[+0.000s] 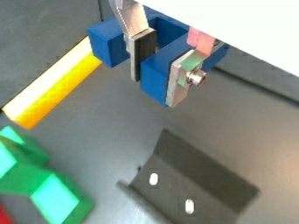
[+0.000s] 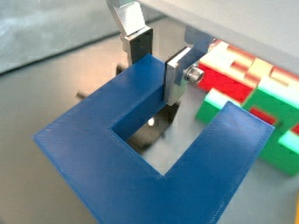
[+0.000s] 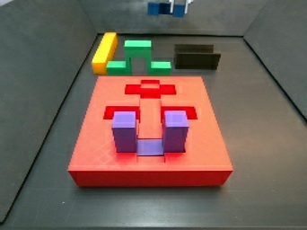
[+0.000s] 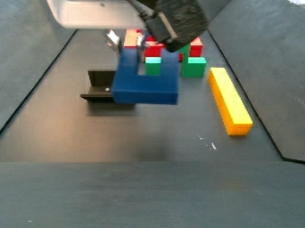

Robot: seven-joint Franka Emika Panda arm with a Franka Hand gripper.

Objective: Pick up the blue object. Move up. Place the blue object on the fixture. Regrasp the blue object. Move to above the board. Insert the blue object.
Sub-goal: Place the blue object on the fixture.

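The dark blue U-shaped blue object [image 1: 107,44] hangs in the air, with my gripper [image 1: 158,74] shut on one of its prongs. In a wrist view the blue object [image 2: 105,149] fills the foreground and my gripper [image 2: 156,74] clamps the prong from both sides. In a side view my gripper [image 4: 149,55] holds the blue object [image 4: 149,85] just above and beside the black fixture [image 4: 100,89]. The fixture [image 1: 205,179] lies on the floor below me. The red board [image 3: 120,157] sits in front, away from my gripper [image 3: 168,7].
A purple U-shaped block [image 3: 146,133] stands in a cut-out of the board. A yellow bar [image 3: 106,50] and a green block [image 3: 139,54] lie behind the board, next to the fixture [image 3: 196,57]. Dark walls bound the floor on both sides.
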